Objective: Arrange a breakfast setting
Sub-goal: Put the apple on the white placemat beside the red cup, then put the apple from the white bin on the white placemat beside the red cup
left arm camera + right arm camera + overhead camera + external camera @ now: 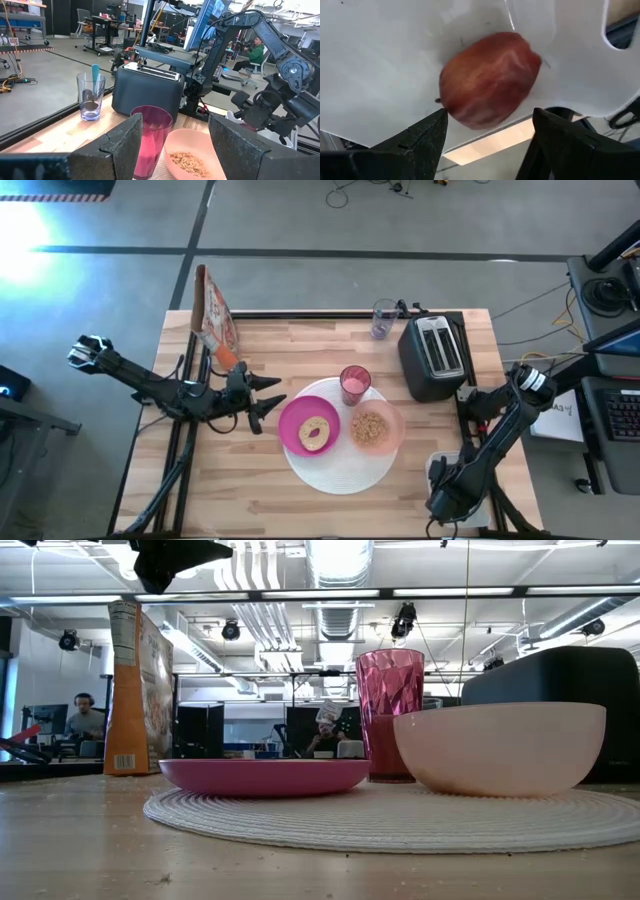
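A large white round disc [335,470] lies mid-table. On it rest a small magenta plate [292,416] with a bagel [316,432], a peach bowl [393,418] of cereal [370,428] and a pink tumbler [354,383]. My left gripper [265,396] hovers open and level just left of the plate, facing the tumbler [150,135] and the bowl [192,155]. My right gripper [471,485] is at the table's right edge, pointing down. Its open fingers [490,115] stand close to a small red fruit [487,77] lying on a white tray [380,60], without touching it.
A black toaster [435,355] stands at the far right of the table, with a clear glass [384,318] to its left. A cereal box [213,320] stands at the far left. Bare wood [250,490] lies near the front left.
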Available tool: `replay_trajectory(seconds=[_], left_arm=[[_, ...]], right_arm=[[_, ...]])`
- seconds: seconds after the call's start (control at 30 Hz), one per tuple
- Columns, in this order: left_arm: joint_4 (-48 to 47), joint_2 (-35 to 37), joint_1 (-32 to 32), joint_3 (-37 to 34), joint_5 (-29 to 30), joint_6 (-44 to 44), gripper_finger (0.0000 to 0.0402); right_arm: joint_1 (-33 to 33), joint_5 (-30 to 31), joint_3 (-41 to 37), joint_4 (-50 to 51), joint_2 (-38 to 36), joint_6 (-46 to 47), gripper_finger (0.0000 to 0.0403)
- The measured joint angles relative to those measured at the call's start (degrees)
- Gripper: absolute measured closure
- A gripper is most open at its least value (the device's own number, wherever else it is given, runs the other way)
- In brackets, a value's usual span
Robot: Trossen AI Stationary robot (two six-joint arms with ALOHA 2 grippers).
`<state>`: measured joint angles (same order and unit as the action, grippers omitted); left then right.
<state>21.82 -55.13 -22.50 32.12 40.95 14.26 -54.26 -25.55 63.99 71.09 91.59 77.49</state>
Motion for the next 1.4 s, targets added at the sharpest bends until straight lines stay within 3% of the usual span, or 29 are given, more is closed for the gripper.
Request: replay_trajectory(seconds=[0.6, 1.07, 1.4], left_arm=[[-0.2, 0.0, 0.0, 0.0, 0.0, 0.0, 0.0189], [0.1, 0.0, 0.0, 0.0, 0.0, 0.0, 0.0189], [0.0, 0.0, 0.0, 0.0, 0.0, 0.0, 0.0189]], right_arm=[[0.0, 2.2, -8.0, -2.7, 1.3, -4.5, 0.0125], [0.0, 3.7, -9.5, -5.2, 1.3, -5.6, 0.0211], [0.0, 5.2, -5.8, -6.8, -0.2, -7.1, 0.0245]])
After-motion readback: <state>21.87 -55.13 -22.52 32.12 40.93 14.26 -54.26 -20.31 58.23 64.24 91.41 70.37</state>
